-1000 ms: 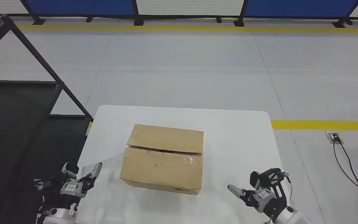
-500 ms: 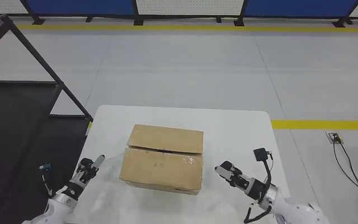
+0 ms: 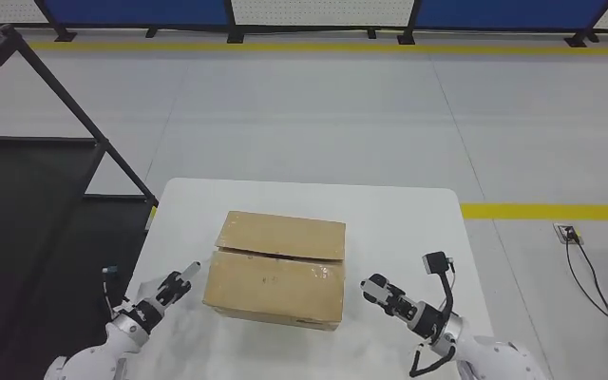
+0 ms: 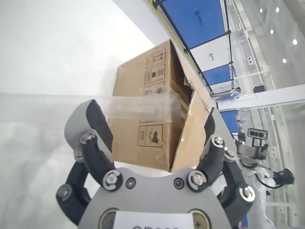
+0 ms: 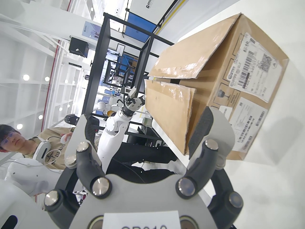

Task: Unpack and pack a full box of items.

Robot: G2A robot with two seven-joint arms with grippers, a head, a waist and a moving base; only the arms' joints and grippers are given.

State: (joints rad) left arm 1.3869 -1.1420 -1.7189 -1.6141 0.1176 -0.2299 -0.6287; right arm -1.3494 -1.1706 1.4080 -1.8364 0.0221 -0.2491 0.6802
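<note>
Both left claw (image 3: 182, 277) and right claw (image 3: 372, 285) gape empty, just beside opposite ends of the box (image 3: 275, 271).

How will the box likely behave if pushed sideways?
Broad and low, the box probably slides on the smooth table rather than tipping. Its top flaps stand ajar, so they would likely flex under pressure. Whether it is heavy cannot be told.

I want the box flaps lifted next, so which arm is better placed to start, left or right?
Left, probably. The left gripper, open, sits almost at the box end, facing the gap under the near flap. The right gripper is open too, but stands farther off its end.
</note>
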